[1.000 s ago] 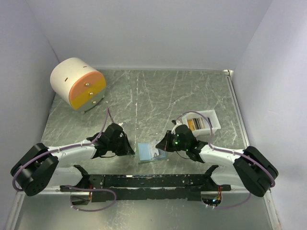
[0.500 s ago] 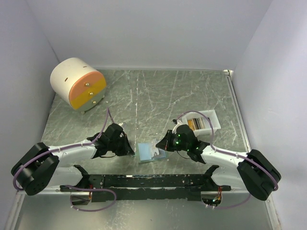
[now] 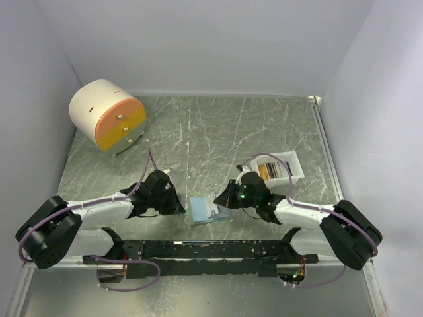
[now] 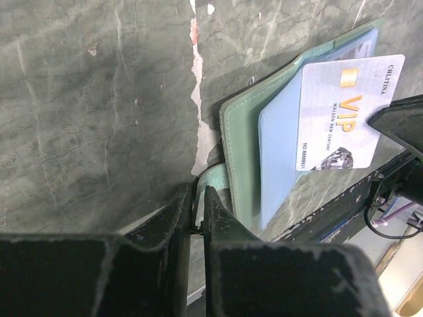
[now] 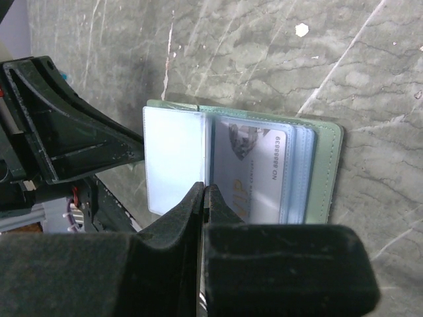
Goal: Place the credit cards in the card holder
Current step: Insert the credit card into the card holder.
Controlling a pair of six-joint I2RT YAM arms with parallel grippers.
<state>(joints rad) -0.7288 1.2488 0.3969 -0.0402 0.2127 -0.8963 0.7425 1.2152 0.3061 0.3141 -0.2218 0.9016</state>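
The card holder [image 3: 200, 210] lies open and flat on the table [image 3: 218, 132], near its front edge, between the two grippers. Outside it is sage green; inside it shows pale blue, see-through sleeves. One credit card [image 4: 337, 112], white with gold "VIP" lettering, is outside the sleeves, tilted up over them.

The left gripper [image 4: 197, 191] has its fingers almost together, pinching the green strap [image 4: 210, 177] of the card holder. The right gripper [image 5: 203, 191] has its fingers fully together, tips at the edge of the credit card. Whether they pinch the card cannot be made out.

A white tray [image 3: 299, 173] behind the right gripper contains further cards [image 3: 271, 170], orange-gold and dark-striped; their count is unclear. A round drawer cabinet [image 3: 109, 119] stands at the far left.
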